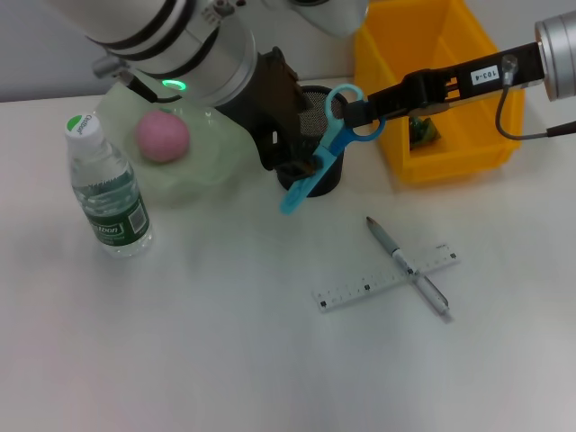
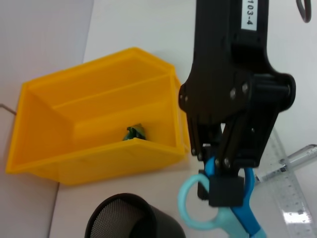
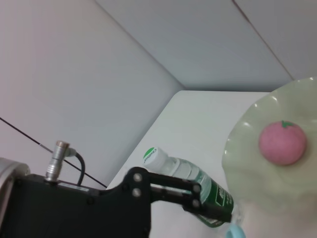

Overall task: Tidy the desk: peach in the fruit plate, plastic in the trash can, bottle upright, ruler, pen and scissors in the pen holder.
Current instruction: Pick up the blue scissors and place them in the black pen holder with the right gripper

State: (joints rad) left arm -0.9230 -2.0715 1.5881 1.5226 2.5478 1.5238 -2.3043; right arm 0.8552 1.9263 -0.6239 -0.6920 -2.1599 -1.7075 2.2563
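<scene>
The blue scissors (image 1: 324, 148) hang tilted in the air in front of the black mesh pen holder (image 1: 329, 177). My right gripper (image 1: 353, 115) is shut on their handle rings, as the left wrist view (image 2: 225, 173) shows close up. My left gripper (image 1: 301, 171) is opening lower down, at the blades. The pen (image 1: 407, 265) lies across the ruler (image 1: 360, 290) on the table. The pink peach (image 1: 162, 135) sits in the green fruit plate (image 1: 211, 153). The water bottle (image 1: 108, 193) stands upright. A green plastic scrap (image 1: 423, 132) lies in the yellow bin (image 1: 432, 166).
The yellow bin stands just right of the pen holder, under my right arm. The plate lies left of the holder, under my left arm. The table's front half is bare apart from the pen and ruler.
</scene>
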